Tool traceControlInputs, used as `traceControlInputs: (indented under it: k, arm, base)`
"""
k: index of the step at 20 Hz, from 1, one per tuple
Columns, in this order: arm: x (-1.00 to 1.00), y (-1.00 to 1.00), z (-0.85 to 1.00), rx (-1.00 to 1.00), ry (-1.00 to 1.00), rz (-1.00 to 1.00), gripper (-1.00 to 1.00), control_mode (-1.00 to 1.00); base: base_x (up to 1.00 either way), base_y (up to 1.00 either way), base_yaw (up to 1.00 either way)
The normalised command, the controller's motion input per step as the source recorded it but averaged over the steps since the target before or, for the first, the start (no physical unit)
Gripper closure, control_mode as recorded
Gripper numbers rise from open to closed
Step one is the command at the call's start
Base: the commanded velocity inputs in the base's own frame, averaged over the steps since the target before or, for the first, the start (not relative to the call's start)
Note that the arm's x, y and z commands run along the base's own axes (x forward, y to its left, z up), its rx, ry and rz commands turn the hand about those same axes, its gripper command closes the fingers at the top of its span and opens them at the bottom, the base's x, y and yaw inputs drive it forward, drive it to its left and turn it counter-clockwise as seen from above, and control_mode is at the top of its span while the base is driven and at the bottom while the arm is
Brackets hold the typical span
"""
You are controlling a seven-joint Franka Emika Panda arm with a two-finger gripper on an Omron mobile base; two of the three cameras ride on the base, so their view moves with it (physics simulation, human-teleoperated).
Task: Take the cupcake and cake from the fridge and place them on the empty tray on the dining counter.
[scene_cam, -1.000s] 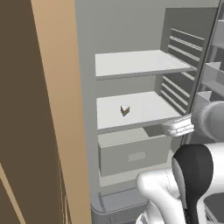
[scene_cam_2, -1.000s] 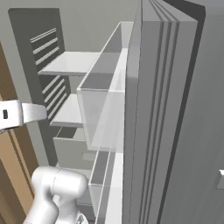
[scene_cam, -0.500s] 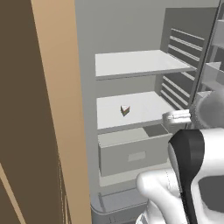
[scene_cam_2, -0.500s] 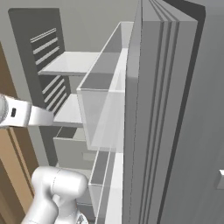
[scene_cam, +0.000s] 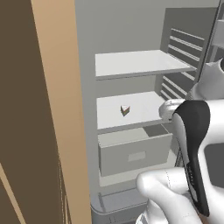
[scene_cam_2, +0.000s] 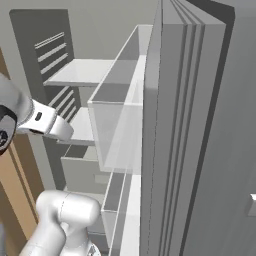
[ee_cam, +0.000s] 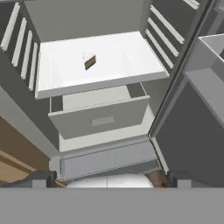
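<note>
Cake (scene_cam: 125, 110) is seen alone on the middle shelf (scene_cam: 131, 111) of the open fridge (scene_cam: 131, 26), resting flat a little left of the shelf's centre, its striped side turned outward. A grey drawer (scene_cam: 133, 151) is pulled partly out just below. End effector (ee_cam: 107, 178) is held spread wide, nothing between its tips, well short of the shelf.

Base views flank the open fridge (scene_cam: 131, 65); hand view nearer (looking down).
</note>
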Motion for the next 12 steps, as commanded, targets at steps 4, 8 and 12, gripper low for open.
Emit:
traceControlInputs:
  k: [4,8,12]
  arm:
    - [0.45,0.0,-0.34,0.0,-0.09,0.0,-1.0,-1.0]
    - [0.45,0.0,-0.4,0.0,-0.24,0.0,-1.0,-1.0]
    - [0.57,0.0,-0.38,0.02,-0.04,0.0,-1.0,-1.0]
  base:
    - [0.0,0.0,0.0]
    - [0.0,0.0,0.0]
    - [0.0,0.0,0.0]
